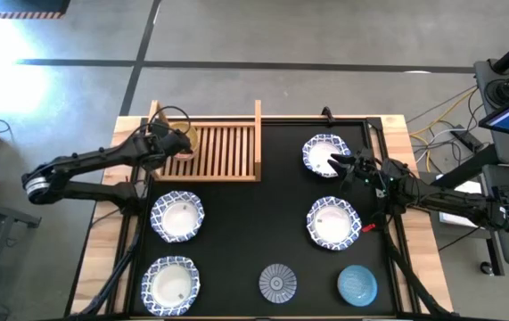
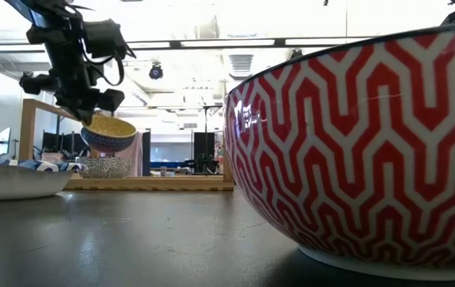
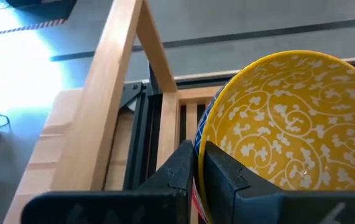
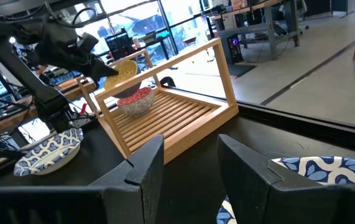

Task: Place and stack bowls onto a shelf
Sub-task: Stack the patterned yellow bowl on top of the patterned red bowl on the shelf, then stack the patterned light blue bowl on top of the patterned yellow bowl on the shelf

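My left gripper is over the left part of the wooden shelf, shut on the yellow bowl, which has a blue outer wall. Under it the red bowl sits on the shelf's slats. My right gripper is open and hovers low over the table, beside the far right white bowl with a blue rim. Three more white bowls, the grey-blue radial bowl and the light blue bowl stand on the black mat. My left gripper holds the yellow bowl by its rim, one finger inside the bowl and one outside. The fingers come slanting down from the table's left. The bowl is tilted and lifted clear, just above the red bowl in the shelf.
The shelf's upright rails stand close around my left gripper. A bowl with a red zigzag outer wall fills the low view's right, close to the camera. The shelf's right half is bare slats. Cables and a keyboard lie off the table's right edge.
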You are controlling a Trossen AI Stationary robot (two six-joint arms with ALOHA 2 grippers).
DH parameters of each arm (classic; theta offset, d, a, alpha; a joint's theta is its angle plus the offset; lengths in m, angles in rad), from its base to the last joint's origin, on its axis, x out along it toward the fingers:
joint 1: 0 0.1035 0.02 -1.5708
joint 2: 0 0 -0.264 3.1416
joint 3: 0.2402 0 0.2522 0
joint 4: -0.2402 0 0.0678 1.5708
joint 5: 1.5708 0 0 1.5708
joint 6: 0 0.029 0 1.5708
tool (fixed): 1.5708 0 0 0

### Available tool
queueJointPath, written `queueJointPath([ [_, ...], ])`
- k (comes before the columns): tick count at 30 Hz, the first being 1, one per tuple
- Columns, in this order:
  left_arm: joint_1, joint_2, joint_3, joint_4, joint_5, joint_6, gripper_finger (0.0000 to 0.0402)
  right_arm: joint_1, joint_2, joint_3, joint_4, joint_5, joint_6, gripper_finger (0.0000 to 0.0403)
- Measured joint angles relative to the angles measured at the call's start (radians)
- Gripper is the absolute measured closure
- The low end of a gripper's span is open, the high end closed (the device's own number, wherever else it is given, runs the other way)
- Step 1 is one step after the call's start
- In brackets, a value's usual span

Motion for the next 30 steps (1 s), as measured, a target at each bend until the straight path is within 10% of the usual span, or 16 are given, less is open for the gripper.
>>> queueJointPath([
  [23, 0.008, -0.018, 0.040, 0.085, 0.033, 0.119, 0.0299, 0.000, 0.000, 0.000, 0.000, 0.000, 0.000, 0.0264],
  [30, -0.167, -0.024, 0.064, 0.200, 0.141, 0.228, 0.0299, 0.000, 0.000, 0.000, 0.000, 0.000, 0.000, 0.0264],
])
